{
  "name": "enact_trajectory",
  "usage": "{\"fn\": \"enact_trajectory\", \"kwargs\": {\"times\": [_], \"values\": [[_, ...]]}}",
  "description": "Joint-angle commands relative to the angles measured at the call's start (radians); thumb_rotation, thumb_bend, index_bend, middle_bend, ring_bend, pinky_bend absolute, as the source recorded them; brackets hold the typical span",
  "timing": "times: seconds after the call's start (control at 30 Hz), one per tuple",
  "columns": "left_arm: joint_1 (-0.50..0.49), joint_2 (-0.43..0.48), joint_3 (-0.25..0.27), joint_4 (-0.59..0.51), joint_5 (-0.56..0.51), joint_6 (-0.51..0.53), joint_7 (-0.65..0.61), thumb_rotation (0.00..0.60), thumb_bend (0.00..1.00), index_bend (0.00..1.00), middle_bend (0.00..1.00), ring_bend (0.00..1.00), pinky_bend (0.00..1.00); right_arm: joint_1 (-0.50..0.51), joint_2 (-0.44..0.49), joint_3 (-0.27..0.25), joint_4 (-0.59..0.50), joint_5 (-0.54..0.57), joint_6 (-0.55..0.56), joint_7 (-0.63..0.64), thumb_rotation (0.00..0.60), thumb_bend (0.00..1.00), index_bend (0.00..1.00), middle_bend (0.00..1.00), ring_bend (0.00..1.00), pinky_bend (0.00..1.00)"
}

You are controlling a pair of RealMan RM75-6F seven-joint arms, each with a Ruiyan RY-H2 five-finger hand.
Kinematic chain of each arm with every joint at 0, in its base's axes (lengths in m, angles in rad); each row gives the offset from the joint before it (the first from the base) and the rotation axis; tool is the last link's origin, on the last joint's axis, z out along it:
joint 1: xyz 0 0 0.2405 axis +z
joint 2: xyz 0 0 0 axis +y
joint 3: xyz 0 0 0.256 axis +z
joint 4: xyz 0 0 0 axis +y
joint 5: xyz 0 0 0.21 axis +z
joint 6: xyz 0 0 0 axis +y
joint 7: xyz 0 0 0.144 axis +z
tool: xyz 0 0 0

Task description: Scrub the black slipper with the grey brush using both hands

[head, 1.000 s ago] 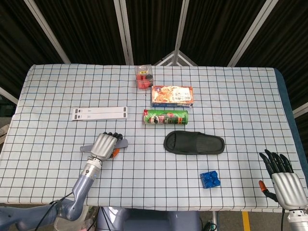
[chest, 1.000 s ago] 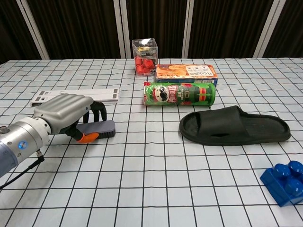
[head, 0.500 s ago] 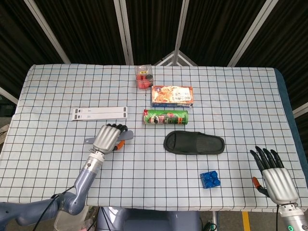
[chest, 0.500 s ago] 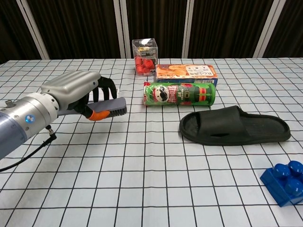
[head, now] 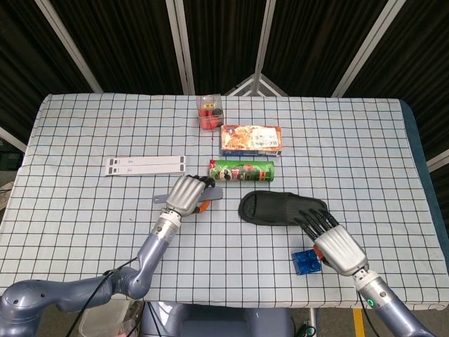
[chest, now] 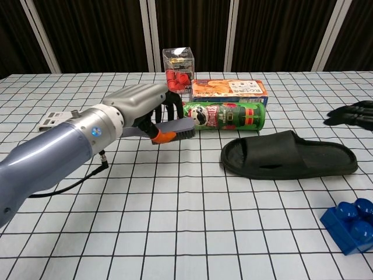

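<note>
Brush point(chest: 175, 128) held aloft in the left hand point(head: 186, 194), near the black slipper point(head: 283, 208) lying mid-table; right hand point(head: 335, 243), fingers spread, hovers over its heel. Risk: unpinned slipper sliding under strokes.

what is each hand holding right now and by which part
The left hand grips the grey brush near its bristle head, handle end sticking out. The right hand holds nothing; its fingers are spread above the black slipper.
</note>
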State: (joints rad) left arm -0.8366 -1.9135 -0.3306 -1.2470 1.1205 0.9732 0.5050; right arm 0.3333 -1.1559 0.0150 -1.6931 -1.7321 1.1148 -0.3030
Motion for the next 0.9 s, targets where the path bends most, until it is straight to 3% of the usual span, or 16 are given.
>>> {"fn": "enact_trajectory", "kwargs": {"times": [0.03,0.27,0.9], "values": [[-0.026,-0.022,-0.018,0.016,-0.017,-0.014,0.009,0.6,0.63,0.46,0.6,0.49,0.52,0.029,-0.027,0.003,0.019,-0.003,-0.036,0.0,0.6,0.67,0.0,0.09,0.04,0.13],[-0.101,-0.076,-0.058,0.063,-0.047,-0.034,0.022,0.6,0.63,0.46,0.6,0.49,0.52,0.113,-0.088,0.024,0.067,0.032,-0.141,-0.008,0.6,0.72,0.0,0.11,0.05,0.13],[-0.239,-0.177,-0.102,0.23,-0.105,-0.07,0.006,0.6,0.63,0.48,0.61,0.5,0.54,0.222,-0.214,0.004,0.195,0.049,-0.195,0.071,0.6,0.74,0.0,0.12,0.06,0.13]]}}
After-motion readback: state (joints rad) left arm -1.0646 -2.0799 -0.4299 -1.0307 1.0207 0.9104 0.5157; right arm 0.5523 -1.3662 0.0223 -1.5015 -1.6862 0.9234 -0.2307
